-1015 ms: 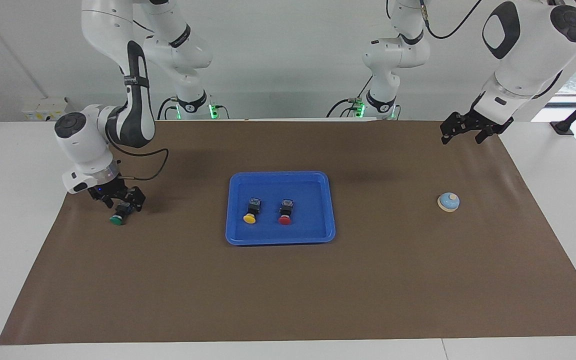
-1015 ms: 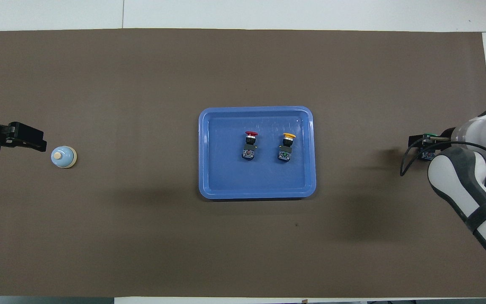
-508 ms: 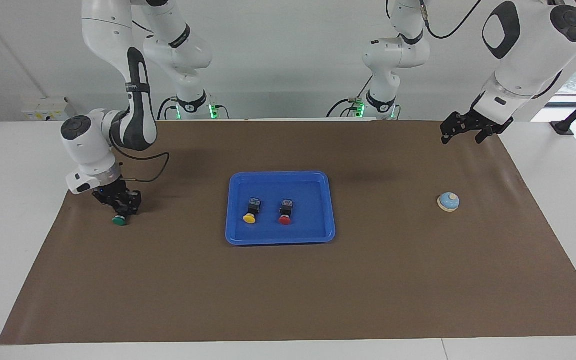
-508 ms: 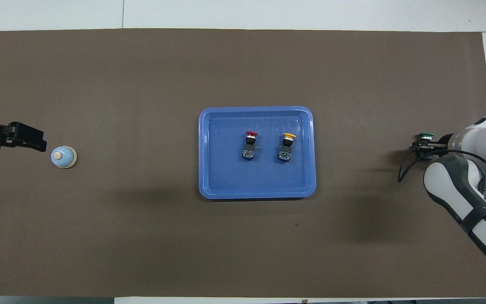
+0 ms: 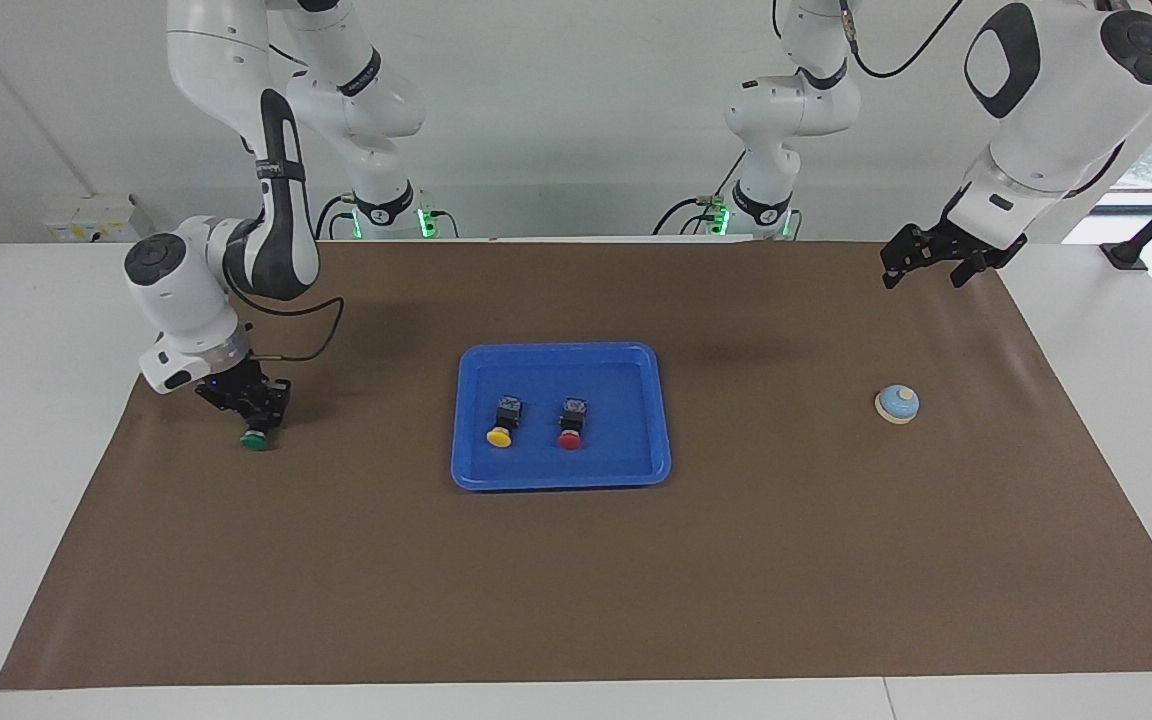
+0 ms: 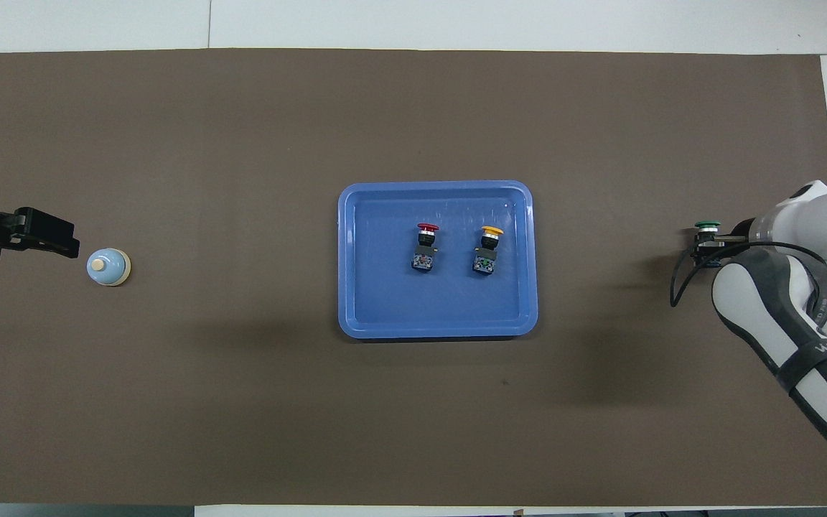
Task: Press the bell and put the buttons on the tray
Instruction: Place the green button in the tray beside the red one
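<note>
The blue tray (image 5: pixel 561 470) lies at the middle of the brown mat, and it also shows in the overhead view (image 6: pixel 363 301). The yellow button (image 5: pixel 500 436) and the red button (image 5: pixel 569 439) lie side by side in the tray. My right gripper (image 5: pixel 254 425) is shut on the green button (image 5: pixel 255 441) and holds it just over the mat toward the right arm's end of the table, cap farthest from the robots (image 6: pixel 706 225). The bell (image 5: pixel 898 403) stands toward the left arm's end. My left gripper (image 5: pixel 921 278) waits open, raised above the mat beside the bell.
The brown mat (image 5: pixel 576 580) covers most of the white table. The right arm's cable (image 6: pixel 679 280) loops beside its wrist. Bare mat lies between the green button and the tray.
My right gripper has closed on the green button. The left arm has not moved.
</note>
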`<control>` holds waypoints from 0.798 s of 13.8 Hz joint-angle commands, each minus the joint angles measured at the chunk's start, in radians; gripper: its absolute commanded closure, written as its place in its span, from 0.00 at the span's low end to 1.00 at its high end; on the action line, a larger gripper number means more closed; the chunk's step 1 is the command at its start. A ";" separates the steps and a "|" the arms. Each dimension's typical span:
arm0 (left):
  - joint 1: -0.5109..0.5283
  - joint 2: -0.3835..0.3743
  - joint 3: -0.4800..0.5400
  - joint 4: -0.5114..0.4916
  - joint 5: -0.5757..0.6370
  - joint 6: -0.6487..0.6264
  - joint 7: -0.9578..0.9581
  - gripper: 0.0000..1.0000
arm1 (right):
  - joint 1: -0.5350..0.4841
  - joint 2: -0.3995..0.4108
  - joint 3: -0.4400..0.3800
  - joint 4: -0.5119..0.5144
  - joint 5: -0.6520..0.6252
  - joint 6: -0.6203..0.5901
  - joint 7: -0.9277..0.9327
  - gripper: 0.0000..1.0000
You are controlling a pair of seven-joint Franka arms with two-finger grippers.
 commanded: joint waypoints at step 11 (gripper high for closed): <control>0.001 -0.005 0.000 0.004 0.005 0.003 -0.009 0.00 | 0.720 0.338 0.000 0.701 -0.006 -0.441 0.848 1.00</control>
